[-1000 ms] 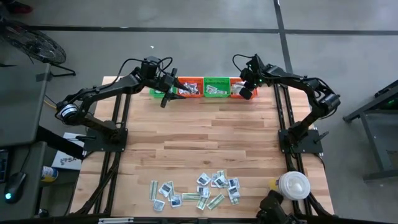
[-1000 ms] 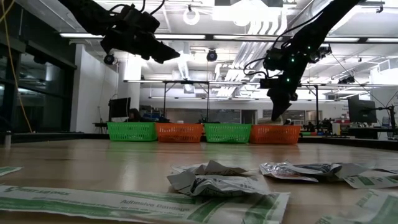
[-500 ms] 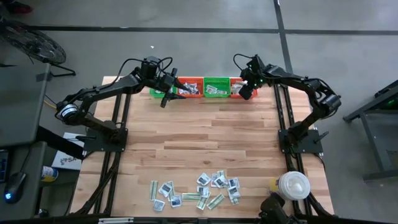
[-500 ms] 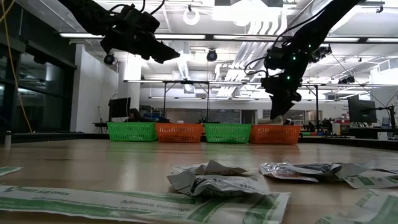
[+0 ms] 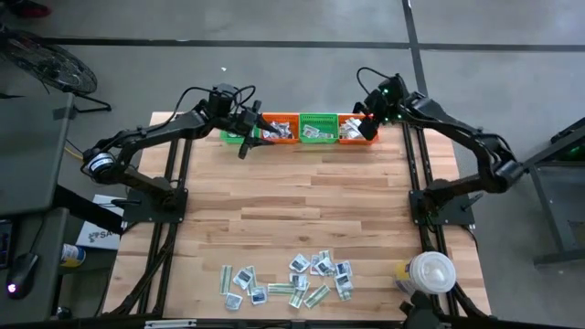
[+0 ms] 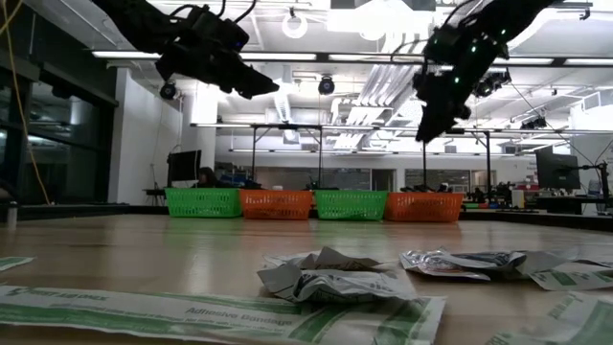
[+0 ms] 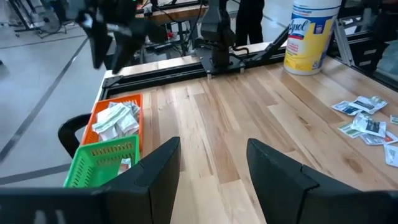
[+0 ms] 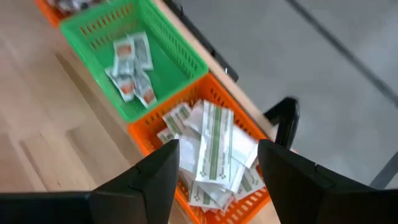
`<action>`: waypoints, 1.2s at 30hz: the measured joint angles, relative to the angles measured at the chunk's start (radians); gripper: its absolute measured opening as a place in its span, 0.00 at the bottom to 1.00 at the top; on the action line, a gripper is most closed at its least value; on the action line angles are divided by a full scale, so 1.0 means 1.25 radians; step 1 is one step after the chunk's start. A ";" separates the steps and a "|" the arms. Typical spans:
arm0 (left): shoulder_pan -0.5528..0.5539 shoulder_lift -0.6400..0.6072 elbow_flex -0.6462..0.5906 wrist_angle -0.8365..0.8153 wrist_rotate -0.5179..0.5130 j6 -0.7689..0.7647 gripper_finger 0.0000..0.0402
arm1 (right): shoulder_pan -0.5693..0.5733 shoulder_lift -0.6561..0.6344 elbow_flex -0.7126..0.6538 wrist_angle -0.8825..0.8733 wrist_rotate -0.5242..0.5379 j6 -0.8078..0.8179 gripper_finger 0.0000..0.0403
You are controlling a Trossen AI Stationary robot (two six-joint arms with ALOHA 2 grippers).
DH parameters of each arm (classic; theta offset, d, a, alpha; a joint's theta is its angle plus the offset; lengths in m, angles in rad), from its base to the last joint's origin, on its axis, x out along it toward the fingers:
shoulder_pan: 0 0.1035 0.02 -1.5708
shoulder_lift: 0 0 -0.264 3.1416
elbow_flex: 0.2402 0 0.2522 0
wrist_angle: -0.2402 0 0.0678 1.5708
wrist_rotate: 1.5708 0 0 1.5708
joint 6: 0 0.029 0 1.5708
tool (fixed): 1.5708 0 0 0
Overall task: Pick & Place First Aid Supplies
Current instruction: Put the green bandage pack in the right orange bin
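Dark jointed arms, black cables, green lights

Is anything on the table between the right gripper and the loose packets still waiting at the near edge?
Nothing visible. The right gripper hangs open above the far orange basket; bare wood runs from the basket row to the packets. The white container stands off to the right of the pile, outside that path.

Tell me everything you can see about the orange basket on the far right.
The orange basket is slotted plastic, rectangular and open-topped, standing upright at the right end of the basket row on the table's far edge. It sits against a green basket and holds a heap of green-striped white packets. The right gripper hovers open above it.
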 joint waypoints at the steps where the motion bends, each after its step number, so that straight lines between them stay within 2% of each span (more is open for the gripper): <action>1: -0.008 0.000 0.000 0.000 -0.010 0.000 0.45 | 0.004 -0.013 0.000 0.001 0.000 0.000 0.53; 5: -0.044 0.000 0.000 -0.001 -0.048 -0.001 0.45 | 0.026 -0.059 0.000 0.000 -0.001 0.029 0.53; 11: -0.120 0.000 0.000 -0.027 -0.149 -0.043 0.45 | 0.077 -0.119 0.000 -0.003 -0.010 0.080 0.53; 18: -0.260 0.000 0.000 -0.145 -0.346 -0.127 0.45 | 0.127 -0.194 0.000 -0.046 -0.077 0.092 0.52; 25: -0.433 0.000 0.000 -0.166 -0.545 -0.309 0.45 | 0.153 -0.302 0.000 -0.124 -0.138 0.031 0.52; 32: -0.614 0.000 0.000 -0.264 -0.746 -0.535 0.45 | 0.176 -0.401 0.000 -0.202 -0.176 0.012 0.52; 36: -0.702 0.000 0.000 -0.325 -0.807 -0.667 0.45 | 0.197 -0.436 0.000 -0.246 -0.186 0.005 0.52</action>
